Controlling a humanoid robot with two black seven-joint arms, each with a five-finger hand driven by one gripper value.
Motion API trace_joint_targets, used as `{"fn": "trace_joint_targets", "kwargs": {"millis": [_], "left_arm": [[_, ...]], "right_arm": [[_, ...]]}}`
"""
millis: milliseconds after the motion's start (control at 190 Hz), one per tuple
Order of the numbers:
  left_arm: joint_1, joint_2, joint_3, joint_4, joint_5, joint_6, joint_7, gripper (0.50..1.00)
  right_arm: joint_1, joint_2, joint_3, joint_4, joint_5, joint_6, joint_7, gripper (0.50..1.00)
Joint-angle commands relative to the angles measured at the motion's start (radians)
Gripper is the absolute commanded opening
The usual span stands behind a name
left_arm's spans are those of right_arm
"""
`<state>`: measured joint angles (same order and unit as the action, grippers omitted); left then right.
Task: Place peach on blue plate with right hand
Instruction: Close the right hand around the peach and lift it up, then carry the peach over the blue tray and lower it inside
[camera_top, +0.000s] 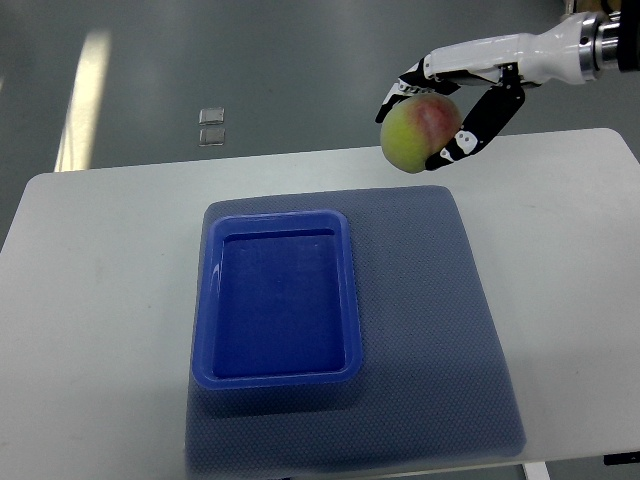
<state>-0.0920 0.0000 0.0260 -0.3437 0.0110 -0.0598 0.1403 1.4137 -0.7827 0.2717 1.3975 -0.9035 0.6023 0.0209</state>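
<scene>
yellow-green peach (420, 133), red blush, in right hand (455, 100)

The right arm is being extended in from the upper right edge of the top view, its white forearm lying nearly level and pointing left. The right hand (455, 95) is being held right of centre at the back edge of the table, raised above the surface. Its black fingers (487, 118) are being curled downward and inward, with the peach (420, 133) being gripped between them and the thumb side on the left. The left arm is not being shown.
</scene>
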Motion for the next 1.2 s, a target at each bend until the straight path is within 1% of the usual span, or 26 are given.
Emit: {"fn": "trace_joint_targets", "kwargs": {"millis": [0, 5, 11, 84, 152, 158, 168, 210, 263, 268, 299, 352, 357, 368, 462, 468, 552, 783, 904, 988, 993, 1030, 1067, 1114, 1119, 1193], "left_arm": [[0.000, 0.000, -0.001, 0.000, 0.000, 0.000, -0.001, 1.000], [0.000, 0.000, -0.001, 0.000, 0.000, 0.000, -0.001, 1.000], [0.000, 0.000, -0.001, 0.000, 0.000, 0.000, 0.001, 1.000], [0.000, 0.000, -0.001, 0.000, 0.000, 0.000, -0.001, 1.000], [0.000, 0.000, -0.001, 0.000, -0.002, 0.000, -0.001, 1.000], [0.000, 0.000, -0.001, 0.002, -0.002, 0.000, -0.001, 1.000], [0.000, 0.000, -0.001, 0.002, -0.002, 0.000, -0.001, 1.000], [0.000, 0.000, -0.001, 0.002, -0.003, 0.000, -0.001, 1.000], [0.000, 0.000, -0.001, 0.002, -0.003, 0.000, -0.001, 1.000], [0.002, 0.000, -0.001, 0.003, -0.003, 0.000, -0.001, 1.000], [0.000, 0.000, -0.001, 0.003, -0.003, 0.000, -0.001, 1.000], [0.000, 0.000, -0.001, 0.003, -0.003, 0.000, -0.001, 1.000], [0.000, 0.000, -0.001, 0.003, -0.003, 0.000, -0.001, 1.000], [0.000, 0.000, -0.001, 0.003, -0.003, 0.000, -0.001, 1.000], [0.002, 0.000, -0.001, 0.003, -0.003, 0.000, -0.001, 1.000], [0.000, 0.000, -0.001, 0.003, -0.003, 0.000, -0.001, 1.000], [0.000, 0.000, -0.001, 0.005, -0.003, 0.000, -0.001, 1.000], [0.002, 0.000, 0.000, 0.011, -0.005, 0.000, -0.001, 1.000], [0.002, 0.000, 0.000, 0.009, -0.005, 0.000, -0.001, 1.000], [0.002, 0.000, 0.000, 0.009, -0.005, 0.000, -0.001, 1.000], [0.002, 0.000, 0.000, 0.009, -0.005, 0.000, -0.001, 1.000], [0.002, 0.000, 0.000, 0.009, -0.005, 0.000, -0.001, 1.000], [0.002, 0.000, 0.000, 0.009, -0.005, 0.000, -0.001, 1.000], [0.002, 0.000, 0.000, 0.009, -0.005, 0.000, -0.001, 1.000], [0.002, 0.000, 0.000, 0.009, -0.005, 0.000, -0.001, 1.000], [0.002, 0.000, 0.000, 0.009, -0.005, 0.000, -0.001, 1.000]], "right_arm": [[0.007, 0.071, -0.012, -0.031, -0.002, -0.021, -0.001, 0.500], [0.007, 0.071, -0.012, -0.031, -0.002, -0.021, -0.001, 0.500], [0.008, 0.127, -0.028, -0.063, -0.003, -0.047, -0.001, 0.500], [0.007, 0.227, -0.058, -0.127, -0.014, -0.079, -0.001, 0.500], [0.007, 0.243, -0.062, -0.138, -0.015, -0.082, -0.001, 0.500], [0.005, 0.314, -0.080, -0.191, -0.017, -0.099, -0.001, 0.500], [0.005, 0.330, -0.083, -0.204, -0.017, -0.101, -0.001, 0.500], [0.002, 0.382, -0.095, -0.248, -0.020, -0.110, -0.001, 0.500], [0.002, 0.382, -0.095, -0.249, -0.020, -0.110, -0.001, 0.500], [-0.005, 0.445, -0.106, -0.300, -0.021, -0.118, -0.001, 0.500], [-0.010, 0.482, -0.112, -0.327, -0.023, -0.124, -0.001, 0.500], [-0.010, 0.482, -0.112, -0.327, -0.023, -0.124, -0.001, 0.500], [-0.022, 0.537, -0.124, -0.362, -0.028, -0.136, -0.001, 0.500], [-0.028, 0.546, -0.127, -0.371, -0.031, -0.139, -0.001, 0.500], [-0.048, 0.585, -0.135, -0.397, -0.040, -0.148, -0.001, 0.500], [-0.073, 0.626, -0.138, -0.426, -0.058, -0.156, 0.001, 0.500], [-0.124, 0.684, -0.138, -0.469, -0.100, -0.162, 0.001, 0.500], [-0.223, 0.770, -0.138, -0.542, -0.160, -0.180, 0.002, 0.511], [-0.254, 0.783, -0.138, -0.566, -0.178, -0.196, 0.002, 0.572], [-0.260, 0.783, -0.138, -0.571, -0.183, -0.196, 0.002, 0.580], [-0.272, 0.783, -0.138, -0.574, -0.184, -0.202, 0.002, 0.598], [-0.277, 0.783, -0.137, -0.574, -0.184, -0.208, 0.004, 0.617], [-0.280, 0.783, -0.138, -0.574, -0.184, -0.217, 0.004, 0.658], [-0.280, 0.783, -0.138, -0.574, -0.184, -0.217, 0.004, 0.658], [-0.283, 0.783, -0.138, -0.575, -0.184, -0.220, 0.004, 0.727], [-0.285, 0.783, -0.137, -0.577, -0.184, -0.217, 0.007, 0.852]]}}
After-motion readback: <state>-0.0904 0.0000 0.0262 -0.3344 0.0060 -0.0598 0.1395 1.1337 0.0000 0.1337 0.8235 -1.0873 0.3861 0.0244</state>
